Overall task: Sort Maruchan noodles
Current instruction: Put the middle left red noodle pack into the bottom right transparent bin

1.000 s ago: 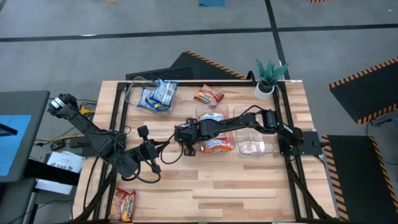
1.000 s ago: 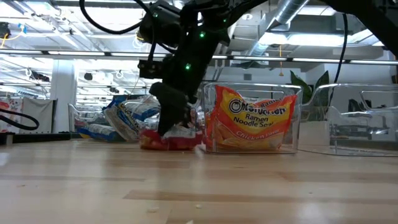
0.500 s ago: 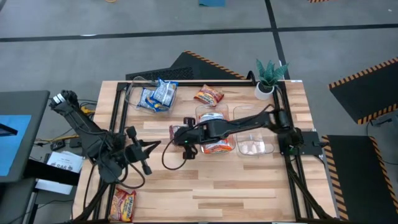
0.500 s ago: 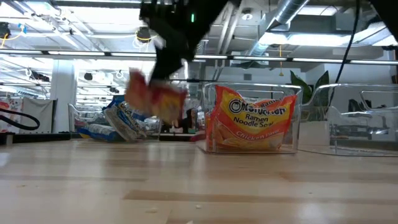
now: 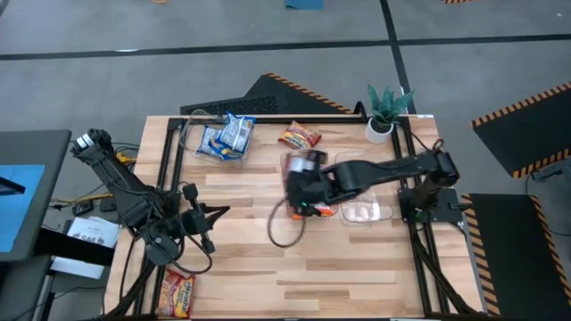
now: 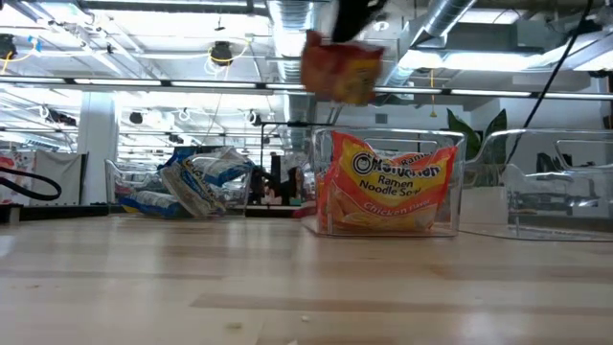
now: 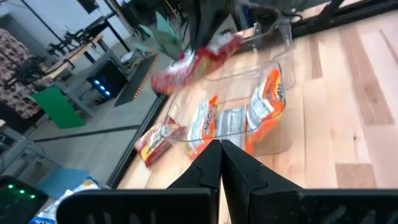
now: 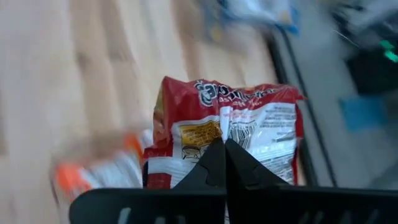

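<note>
Gripping red packet (image 8: 227, 140), right pincer (image 5: 302, 190) above orange-packet bin (image 6: 460, 182), left pincer (image 7: 221, 163) closed.

— What carries everything here?

— A pale wooden bench (image 5: 294, 267) with a dark frame along its edges, filling the middle of the high view.

— What lies on it?

— In the upper left stands a clear bin (image 5: 192, 143) holding blue-and-white packets (image 5: 227, 135). Just right of it, near the top edge, a red-and-yellow packet (image 5: 299, 137) lies flat on the wood. At centre a second clear bin (image 6: 458, 187) holds orange-and-white packets (image 6: 391, 187); another clear bin (image 5: 385, 212) sits just beside it on the right.

— Anything at the corners?

— A small potted plant (image 5: 386, 112) in the upper right, and one more red-and-yellow packet (image 5: 177, 292) at the lower left.
</note>
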You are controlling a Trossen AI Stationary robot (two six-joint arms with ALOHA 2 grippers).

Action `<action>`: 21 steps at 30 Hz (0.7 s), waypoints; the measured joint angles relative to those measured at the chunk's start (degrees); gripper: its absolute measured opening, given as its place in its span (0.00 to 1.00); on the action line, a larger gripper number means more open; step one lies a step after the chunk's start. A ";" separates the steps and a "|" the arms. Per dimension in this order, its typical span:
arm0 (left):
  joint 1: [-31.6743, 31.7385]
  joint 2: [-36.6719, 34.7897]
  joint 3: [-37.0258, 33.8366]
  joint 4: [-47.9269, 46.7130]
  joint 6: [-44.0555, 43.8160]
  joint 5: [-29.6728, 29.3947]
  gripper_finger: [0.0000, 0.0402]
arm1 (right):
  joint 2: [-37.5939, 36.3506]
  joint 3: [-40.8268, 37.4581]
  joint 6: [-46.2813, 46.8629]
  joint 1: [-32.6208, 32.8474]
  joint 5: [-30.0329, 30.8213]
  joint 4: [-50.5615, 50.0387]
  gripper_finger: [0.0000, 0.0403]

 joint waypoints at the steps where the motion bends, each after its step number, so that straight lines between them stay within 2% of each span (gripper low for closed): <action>1: 0.00 0.00 0.00 0.10 -0.02 -0.02 0.00 | -1.14 -0.96 2.62 0.89 2.13 -2.82 0.02; 6: 0.00 -0.02 0.02 0.34 -0.09 -0.48 0.00 | -8.32 -12.51 19.76 5.21 7.58 -12.41 0.02; 12: 0.15 -0.02 0.02 0.79 -0.02 -1.02 0.00 | -21.09 -32.20 37.12 6.88 9.21 -12.28 0.02; 16: 0.89 -0.02 0.02 2.46 0.50 -1.08 0.00 | -27.10 -40.36 43.46 4.14 7.05 -11.42 0.02; 21: 1.62 -0.02 0.02 2.65 0.32 -0.66 0.00 | -30.05 -45.23 45.91 0.65 4.77 -8.90 0.03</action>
